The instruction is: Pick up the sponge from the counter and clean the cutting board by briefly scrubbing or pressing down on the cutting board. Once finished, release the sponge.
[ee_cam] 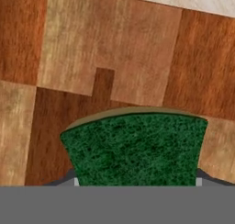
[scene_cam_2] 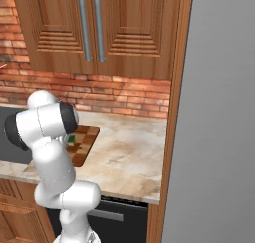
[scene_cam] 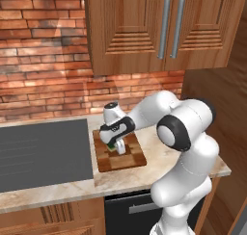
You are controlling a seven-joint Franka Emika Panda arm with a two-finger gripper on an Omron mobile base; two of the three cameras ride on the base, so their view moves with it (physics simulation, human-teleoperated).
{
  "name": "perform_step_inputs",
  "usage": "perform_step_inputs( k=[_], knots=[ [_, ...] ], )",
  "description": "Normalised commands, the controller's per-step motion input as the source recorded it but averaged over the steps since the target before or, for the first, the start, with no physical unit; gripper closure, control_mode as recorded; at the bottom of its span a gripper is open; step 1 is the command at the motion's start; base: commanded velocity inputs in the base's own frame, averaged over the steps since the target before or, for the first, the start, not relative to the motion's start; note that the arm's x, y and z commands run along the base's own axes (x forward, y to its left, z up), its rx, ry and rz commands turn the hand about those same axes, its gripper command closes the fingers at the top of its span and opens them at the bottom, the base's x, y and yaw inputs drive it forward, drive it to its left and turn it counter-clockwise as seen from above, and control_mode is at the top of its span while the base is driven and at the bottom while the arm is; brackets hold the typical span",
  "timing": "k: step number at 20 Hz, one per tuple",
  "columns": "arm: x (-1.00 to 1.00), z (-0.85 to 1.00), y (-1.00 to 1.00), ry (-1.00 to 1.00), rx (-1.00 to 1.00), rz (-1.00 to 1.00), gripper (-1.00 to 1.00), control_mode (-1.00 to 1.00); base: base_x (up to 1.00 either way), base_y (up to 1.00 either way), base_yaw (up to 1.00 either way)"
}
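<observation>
- Arm (scene_cam: 188, 128): glossy white, rounded segments, bulbous shells.
- Joints: dark grey-black rings and caps between segments.
- Hand (scene_cam: 116, 125): white housing, black band at wrist.

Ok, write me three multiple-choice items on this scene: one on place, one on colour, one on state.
1. The small dark green sponge is over:
A the checkered wooden cutting board
B the cooktop
C the bare counter

2. The wall behind is:
A white tile
B red brick
C grey steel

3. The tool is:
A wide open, empty
B shut on the sponge
C parked by the cabinet

Key: A, board squares surround the sponge in the hand view; B, brick shows; C is wrong, B right, the sponge sits between the tips.
</observation>
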Motion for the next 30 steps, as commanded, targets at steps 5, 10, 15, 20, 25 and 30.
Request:
perform_step_inputs(
  k=[5, 10, 15, 20, 25, 30],
  knots=[
    [-0.84, -0.41, 0.07, 0.00, 0.00, 0.01, 1.00, -1.00, 0.00, 0.00, 0.00],
    [-0.87, -0.39, 0.09, 0.00, 0.00, 0.01, 1.00, -1.00, 0.00, 0.00, 0.00],
    [-0.86, -0.34, 0.10, 0.02, 0.00, 0.01, 1.00, -1.00, 0.00, 0.00, 0.00],
    [-0.77, -0.29, 0.12, 0.04, 0.00, 0.01, 1.00, -1.00, 0.00, 0.00, 0.00],
    [-0.37, -0.18, 0.13, 0.06, 0.00, 0.01, 1.00, -1.00, 0.00, 0.00, 0.00],
    [0.53, 0.00, 0.04, 0.05, 0.00, 0.00, 1.00, -1.00, 0.00, 0.00, 0.00]
  ],
)
